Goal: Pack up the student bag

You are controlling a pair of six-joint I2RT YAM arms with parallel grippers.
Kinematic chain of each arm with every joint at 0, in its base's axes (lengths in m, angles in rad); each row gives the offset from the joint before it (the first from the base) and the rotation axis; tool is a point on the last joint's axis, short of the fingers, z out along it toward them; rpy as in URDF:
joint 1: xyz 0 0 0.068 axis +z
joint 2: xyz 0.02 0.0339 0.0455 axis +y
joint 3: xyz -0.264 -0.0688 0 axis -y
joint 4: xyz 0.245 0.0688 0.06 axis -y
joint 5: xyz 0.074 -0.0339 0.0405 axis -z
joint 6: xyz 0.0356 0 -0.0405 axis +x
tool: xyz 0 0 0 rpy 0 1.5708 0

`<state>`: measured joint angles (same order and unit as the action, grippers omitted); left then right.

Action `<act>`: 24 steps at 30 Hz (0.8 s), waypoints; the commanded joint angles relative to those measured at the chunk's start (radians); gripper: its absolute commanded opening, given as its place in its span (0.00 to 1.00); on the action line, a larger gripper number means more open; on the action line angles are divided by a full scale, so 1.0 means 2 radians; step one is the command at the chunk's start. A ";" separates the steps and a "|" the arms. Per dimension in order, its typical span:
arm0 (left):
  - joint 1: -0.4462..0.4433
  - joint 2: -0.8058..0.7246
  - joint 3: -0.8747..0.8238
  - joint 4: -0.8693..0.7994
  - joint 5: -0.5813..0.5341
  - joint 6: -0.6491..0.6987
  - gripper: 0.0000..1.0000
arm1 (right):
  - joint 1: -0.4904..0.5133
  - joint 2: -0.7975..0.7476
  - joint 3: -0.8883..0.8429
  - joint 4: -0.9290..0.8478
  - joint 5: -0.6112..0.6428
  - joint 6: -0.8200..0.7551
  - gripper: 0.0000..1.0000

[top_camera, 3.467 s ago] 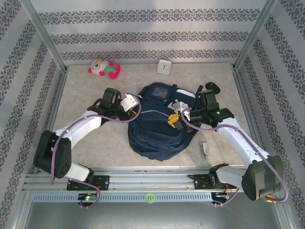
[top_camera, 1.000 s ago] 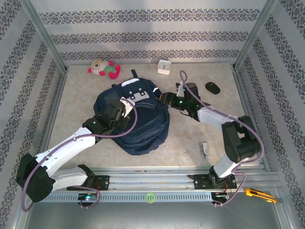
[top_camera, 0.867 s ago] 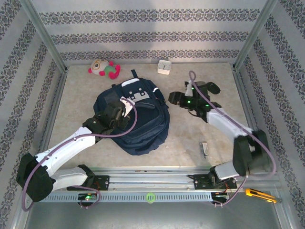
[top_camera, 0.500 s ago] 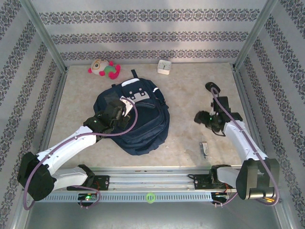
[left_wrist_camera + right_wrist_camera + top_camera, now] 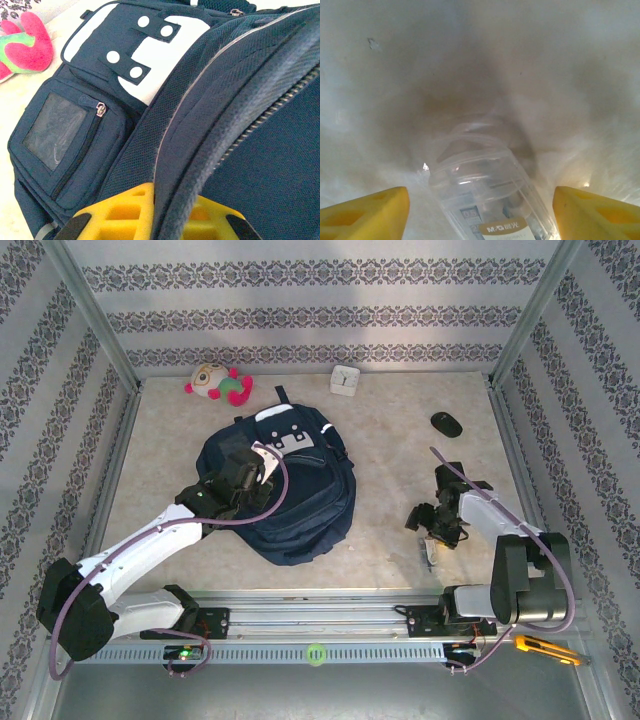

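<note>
The left wrist view gives the close detail. The student bag point(image 5: 150, 90) fills it: navy fabric, a white patch with strap tabs and round white dots at the top, a zipped pocket with a clear window at the left, and a long zip running down the right. A padded, grey-piped fold of the bag runs down between the yellow fingers point(image 5: 115, 220) of the left gripper point(image 5: 155, 222), which is clamped shut on that fold. A pink and green plush toy point(image 5: 25, 47) sits at the upper left corner.

The right wrist view looks straight down on the pale surface. A clear plastic case point(image 5: 485, 200) with a printed label lies between the yellow fingertips point(image 5: 365, 210) of the right gripper point(image 5: 480, 215). The jaws stand wide apart, with a gap to the case on either side, so nothing is held.

The top view sets these in place. The student bag point(image 5: 285, 490) lies left of centre with its white patch toward the back wall. The left gripper point(image 5: 255, 462) rests on its upper left part. The right gripper point(image 5: 432, 527) is well apart from the bag, at the right of the frame, just above the clear plastic case point(image 5: 431, 553).

The table point(image 5: 390, 460) is a mottled beige surface inside a metal frame, with grey patterned wallpaper on three sides. Near the back edge lie the plush toy point(image 5: 217, 383), a small white box point(image 5: 345, 380) and a black mouse point(image 5: 445, 422). A yellow utility knife point(image 5: 545, 645) lies at the lower right corner.
</note>
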<state>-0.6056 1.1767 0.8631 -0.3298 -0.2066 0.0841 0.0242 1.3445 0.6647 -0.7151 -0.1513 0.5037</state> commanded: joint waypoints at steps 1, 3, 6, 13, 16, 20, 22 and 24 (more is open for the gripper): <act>0.010 -0.006 0.005 0.023 -0.004 -0.013 0.01 | 0.012 -0.002 -0.001 -0.022 -0.015 0.012 0.70; 0.010 -0.006 0.004 0.024 -0.003 -0.013 0.01 | 0.021 0.000 0.003 -0.030 -0.009 0.015 0.68; 0.011 -0.005 0.003 0.026 -0.001 -0.013 0.01 | 0.037 0.011 0.012 -0.046 0.006 0.017 0.67; 0.011 -0.009 0.003 0.025 0.000 -0.013 0.01 | 0.075 0.040 0.042 -0.088 0.031 0.011 0.73; 0.011 -0.010 0.001 0.026 0.000 -0.013 0.02 | 0.080 0.054 0.045 -0.092 0.039 0.009 0.66; 0.011 -0.007 0.002 0.028 0.004 -0.014 0.02 | 0.081 0.062 0.045 -0.088 0.045 0.007 0.50; 0.011 -0.005 0.003 0.031 0.006 -0.015 0.02 | 0.080 0.062 0.046 -0.081 0.047 0.008 0.46; 0.011 -0.005 0.003 0.036 0.010 -0.016 0.02 | 0.079 0.063 0.052 -0.071 0.047 0.008 0.44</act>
<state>-0.5999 1.1763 0.8627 -0.3290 -0.1883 0.0769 0.1795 1.4494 0.7517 -0.8597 -0.1081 0.5198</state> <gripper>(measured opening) 0.086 0.447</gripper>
